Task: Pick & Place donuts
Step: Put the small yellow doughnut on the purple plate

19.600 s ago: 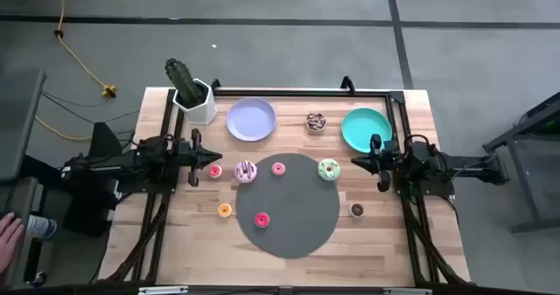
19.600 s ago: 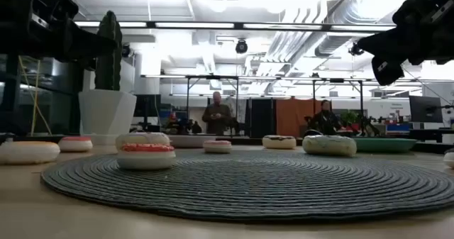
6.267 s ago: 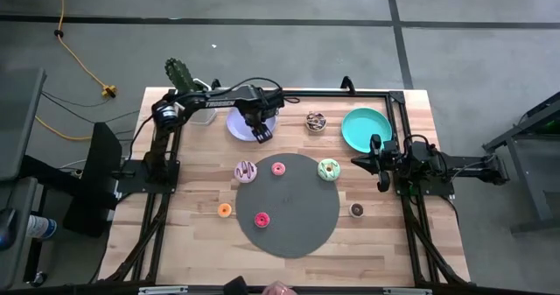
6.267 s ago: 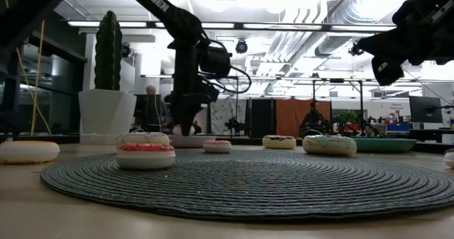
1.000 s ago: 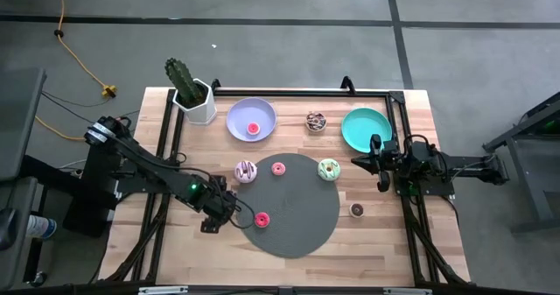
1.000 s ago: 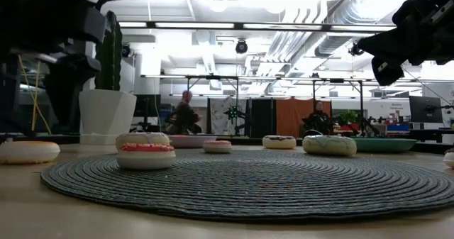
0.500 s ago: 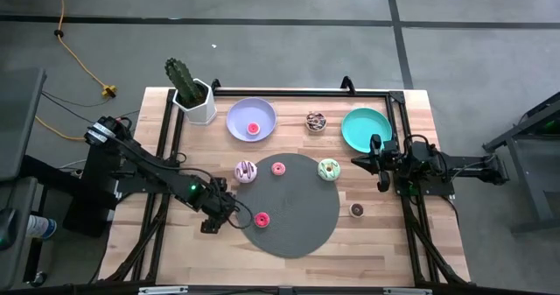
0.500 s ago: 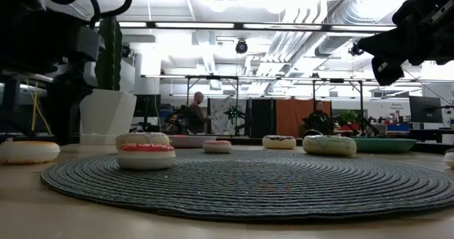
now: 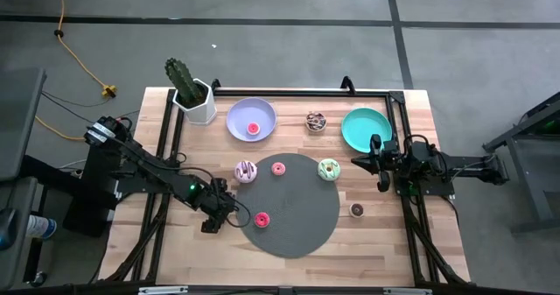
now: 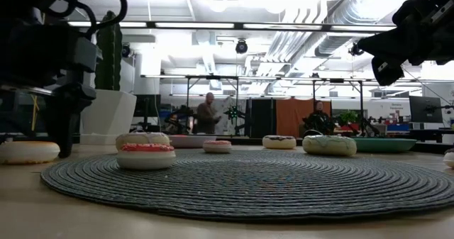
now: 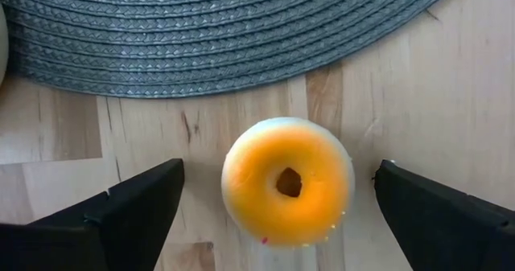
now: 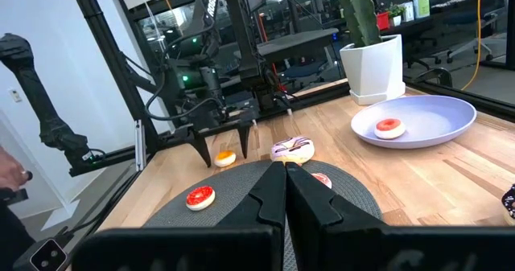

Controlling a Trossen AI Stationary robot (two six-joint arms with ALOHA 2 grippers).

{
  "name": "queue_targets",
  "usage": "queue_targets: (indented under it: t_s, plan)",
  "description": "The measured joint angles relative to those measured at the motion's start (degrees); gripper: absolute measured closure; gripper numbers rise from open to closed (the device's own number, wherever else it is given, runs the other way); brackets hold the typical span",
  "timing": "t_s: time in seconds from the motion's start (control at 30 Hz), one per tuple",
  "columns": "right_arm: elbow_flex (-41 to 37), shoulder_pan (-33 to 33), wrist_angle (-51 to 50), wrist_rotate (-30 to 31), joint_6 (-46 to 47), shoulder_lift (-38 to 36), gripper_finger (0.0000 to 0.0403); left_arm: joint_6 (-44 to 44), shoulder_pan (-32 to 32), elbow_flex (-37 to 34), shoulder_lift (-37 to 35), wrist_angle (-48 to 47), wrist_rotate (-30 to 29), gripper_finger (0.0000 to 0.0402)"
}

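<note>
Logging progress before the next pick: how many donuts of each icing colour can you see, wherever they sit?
Pink: 1
Red: 2
Orange: 1
Green: 1
White-purple sprinkled: 1
Chocolate brown: 2
Total: 8 donuts

Orange donut (image 11: 287, 181) lies flat on bare wood just off the mat's left rim, toward the table's front-left, hole up, between my open left fingers (image 11: 133, 207), untouched. Red donut (image 9: 261, 219) flat on the mat's front-left part. White-purple sprinkled donut (image 9: 246, 171) at the mat's back-left rim; pink one (image 9: 279, 168) and green one (image 9: 328, 168) along the mat's back. Another red (image 9: 253, 128) on the lavender plate. Chocolate one (image 9: 357, 209) on wood, right of the mat.
</note>
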Motion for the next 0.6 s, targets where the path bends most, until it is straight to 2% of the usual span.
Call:
queue_targets:
  t_s: [0.13,0.6]
  plan:
    - [-0.01,0.0,0.0,0.0,0.0,0.0,0.0402,-0.34,0.0,0.02,0.29,0.07,-0.05,0.0022]
    - [0.01,-0.01,-0.01,0.0,-0.02,0.0,0.0402,-2.07,0.04,0.02,0.39,0.29,-0.17,0.0142]
